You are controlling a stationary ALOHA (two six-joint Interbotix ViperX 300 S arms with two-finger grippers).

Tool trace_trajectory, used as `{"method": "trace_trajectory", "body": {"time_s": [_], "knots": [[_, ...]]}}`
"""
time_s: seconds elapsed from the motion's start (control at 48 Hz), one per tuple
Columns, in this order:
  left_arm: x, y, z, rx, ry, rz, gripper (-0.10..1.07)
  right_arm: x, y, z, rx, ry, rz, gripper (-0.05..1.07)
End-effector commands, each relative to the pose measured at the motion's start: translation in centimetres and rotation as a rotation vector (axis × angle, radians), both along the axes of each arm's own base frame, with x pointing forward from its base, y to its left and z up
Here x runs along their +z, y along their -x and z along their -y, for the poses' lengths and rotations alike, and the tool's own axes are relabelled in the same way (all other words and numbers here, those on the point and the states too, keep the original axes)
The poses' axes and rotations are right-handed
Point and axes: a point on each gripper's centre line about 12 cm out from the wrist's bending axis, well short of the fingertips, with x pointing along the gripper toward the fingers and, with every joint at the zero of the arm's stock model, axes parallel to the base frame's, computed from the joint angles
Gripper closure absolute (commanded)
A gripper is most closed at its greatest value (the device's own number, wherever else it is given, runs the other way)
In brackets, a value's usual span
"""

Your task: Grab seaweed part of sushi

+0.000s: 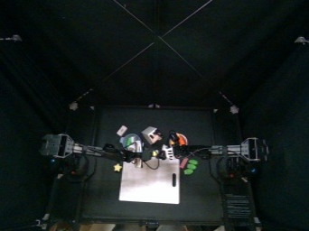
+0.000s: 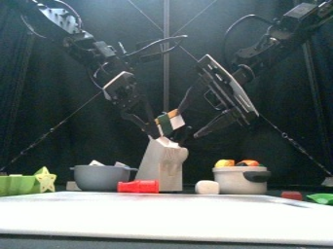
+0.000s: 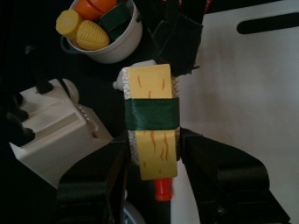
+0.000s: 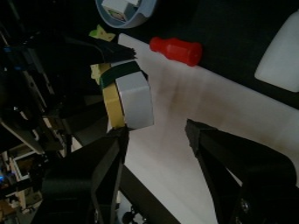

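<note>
I'm holding the toy sushi (image 3: 152, 122) mid-frame in the left gripper (image 3: 152, 171), jaws pinching its yellow end. My right gripper (image 4: 158, 162) is hanging spread wide beside it. The dark green seaweed band (image 3: 153, 115) looks thin and light, probably slippery; I'd pinch across the band's flat faces.

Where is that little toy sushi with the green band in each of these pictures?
Top view: too small to make out among the things at the table's middle.
Front view: toy sushi held up between the two arms.
Left wrist view: centre, in the left gripper.
Right wrist view: seen end-on.
Shared landmark: the white board.
</note>
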Motion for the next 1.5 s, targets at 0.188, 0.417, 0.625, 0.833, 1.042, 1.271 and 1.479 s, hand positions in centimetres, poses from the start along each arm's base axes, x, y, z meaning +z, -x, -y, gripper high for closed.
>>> {"method": "trace_trajectory", "body": {"time_s": [0.188, 0.417, 0.625, 0.833, 1.042, 1.271, 1.479], "knots": [[1.3, -0.2, 0.0, -0.004, 0.000, 0.037, 0.38, 3.8, -1.1, -0.3, 0.032, 0.090, 0.137, 0.14], [1.3, -0.3, 0.0, -0.004, 0.002, 0.040, 0.38, 3.9, -1.2, -0.4, 0.052, 0.121, 0.137, 0.14], [1.5, -0.5, 0.3, -0.020, 0.011, 0.055, 0.38, 3.7, -1.4, -0.3, 0.052, 0.127, 0.136, 0.14], [1.7, -0.7, 0.5, -0.042, 0.026, 0.078, 0.38, 3.2, -1.8, -0.4, 0.061, 0.136, 0.128, 0.12], [1.8, -0.8, 0.5, -0.043, 0.028, 0.085, 0.38, 2.7, -2.4, -0.7, 0.071, 0.131, 0.117, -0.02], [1.8, -1.0, 0.4, -0.045, 0.029, 0.086, 0.38, 2.6, -3.1, -0.7, 0.072, 0.125, 0.109, -0.02], [1.7, -1.0, 0.5, -0.048, 0.031, 0.088, 0.38, 2.0, -3.3, -0.7, 0.076, 0.120, 0.088, -0.02]]}}
